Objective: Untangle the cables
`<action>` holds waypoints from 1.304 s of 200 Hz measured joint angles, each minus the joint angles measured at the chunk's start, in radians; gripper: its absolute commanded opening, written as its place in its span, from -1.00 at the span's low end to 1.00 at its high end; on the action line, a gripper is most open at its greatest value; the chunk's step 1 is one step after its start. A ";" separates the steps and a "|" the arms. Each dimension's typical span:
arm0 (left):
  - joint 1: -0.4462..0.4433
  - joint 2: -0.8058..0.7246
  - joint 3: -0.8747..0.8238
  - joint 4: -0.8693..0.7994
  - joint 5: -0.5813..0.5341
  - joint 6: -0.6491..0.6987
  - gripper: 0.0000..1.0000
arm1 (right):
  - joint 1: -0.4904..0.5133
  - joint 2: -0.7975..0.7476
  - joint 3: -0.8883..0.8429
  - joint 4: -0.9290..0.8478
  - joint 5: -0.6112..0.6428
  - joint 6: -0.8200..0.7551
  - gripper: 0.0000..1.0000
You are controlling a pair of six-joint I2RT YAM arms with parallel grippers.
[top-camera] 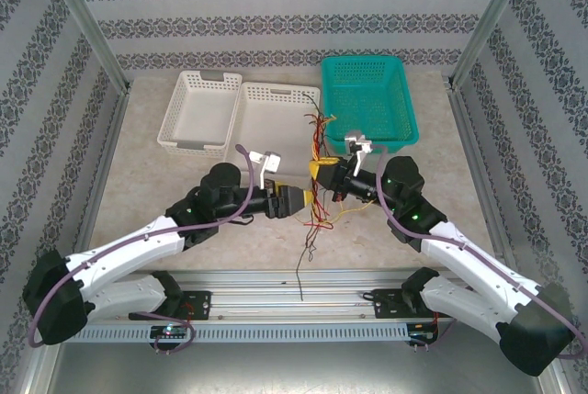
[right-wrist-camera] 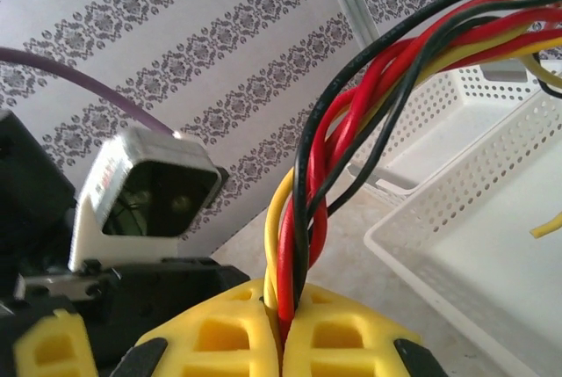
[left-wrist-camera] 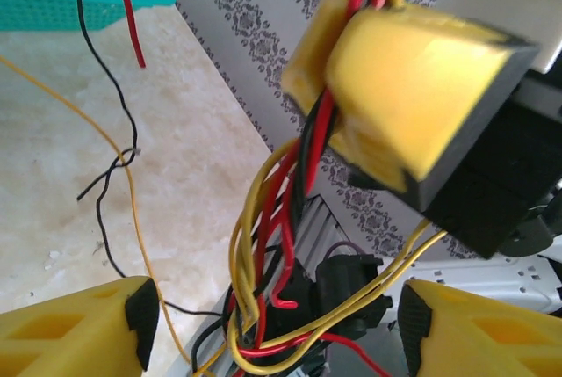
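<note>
Firmly pinched, cables (right-wrist-camera: 303, 219) run through right hand (right-wrist-camera: 283, 315).

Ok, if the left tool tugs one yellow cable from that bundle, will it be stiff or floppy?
Probably floppy: the cables droop in loose loops below the right tool. Likely light, being so thin. It may well snag, since the strands twist together at the clamp.
</note>
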 measured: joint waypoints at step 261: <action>-0.006 0.096 -0.141 0.446 -0.011 -0.019 -1.00 | -0.053 0.041 0.029 0.059 -0.046 0.168 -0.41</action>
